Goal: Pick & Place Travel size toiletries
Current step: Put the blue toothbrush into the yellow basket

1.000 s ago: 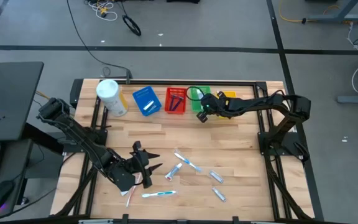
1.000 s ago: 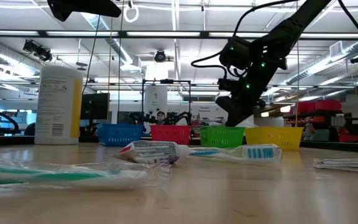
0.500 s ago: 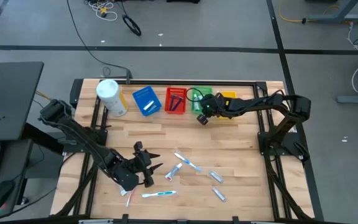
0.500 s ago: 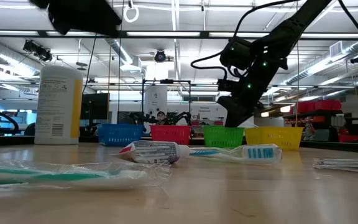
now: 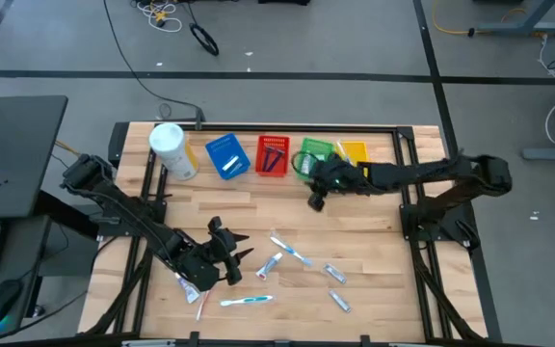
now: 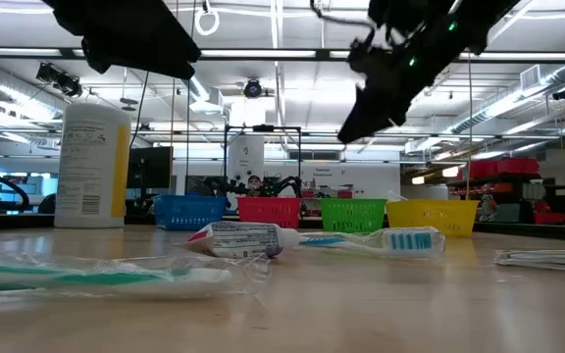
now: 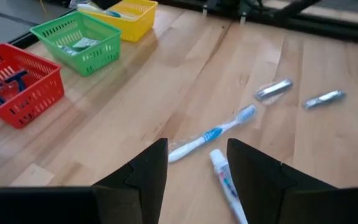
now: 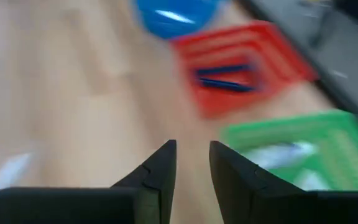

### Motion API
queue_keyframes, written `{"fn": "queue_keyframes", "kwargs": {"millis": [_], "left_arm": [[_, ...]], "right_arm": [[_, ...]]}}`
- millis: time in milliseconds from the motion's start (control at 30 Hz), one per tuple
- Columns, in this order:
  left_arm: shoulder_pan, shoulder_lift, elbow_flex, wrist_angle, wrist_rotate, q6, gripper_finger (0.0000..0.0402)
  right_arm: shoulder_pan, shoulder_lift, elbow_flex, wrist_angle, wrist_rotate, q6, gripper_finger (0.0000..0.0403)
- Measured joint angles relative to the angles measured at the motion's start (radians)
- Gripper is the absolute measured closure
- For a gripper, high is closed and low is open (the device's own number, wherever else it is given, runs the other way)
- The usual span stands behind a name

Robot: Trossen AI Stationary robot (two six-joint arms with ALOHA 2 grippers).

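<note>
- High view: a wooden tabletop point(image 5: 355, 231) is seen from above, framed by black rails, with both dark arms reaching over it.
- A large white canister point(image 5: 172, 151) is stood at the far left corner; beside it a row of baskets is set along the far edge: blue point(image 5: 226, 156), red point(image 5: 273, 155), green point(image 5: 313, 154), yellow point(image 5: 354, 151).
- The left gripper point(image 5: 235, 262) is held low over the near left part of the tabletop; its fingers point(image 7: 148, 171) are partly open and nothing is held between them.
- The right gripper point(image 5: 314, 200) is raised above the tabletop just in front of the green basket; its fingers point(image 8: 160, 165) are parted by a narrow gap and hold nothing.
- Toothbrushes point(image 5: 290, 250) and toothpaste tubes point(image 5: 334, 274) are scattered on the near middle of the tabletop, some in clear wrappers.
- Dark blue razors point(image 5: 275, 152) are lain in the red basket, and small packets in the green one.
</note>
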Motion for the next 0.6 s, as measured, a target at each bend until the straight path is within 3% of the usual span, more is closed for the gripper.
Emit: {"fn": "queue_keyframes", "kwargs": {"millis": [233,433,600], "left_arm": [[0.000,0.000,0.000,0.029,0.007,0.040,0.0226],[0.002,0.000,0.000,0.030,0.007,0.039,0.0226],[0.007,0.000,0.000,0.036,0.006,0.039,0.0226]], "right_arm": [[0.195,-0.005,0.000,0.017,-0.202,0.040,0.0297],[0.366,0.114,0.000,0.097,-0.222,0.044,0.0297],[0.413,0.242,0.000,0.213,-0.343,0.041,0.0280]]}}
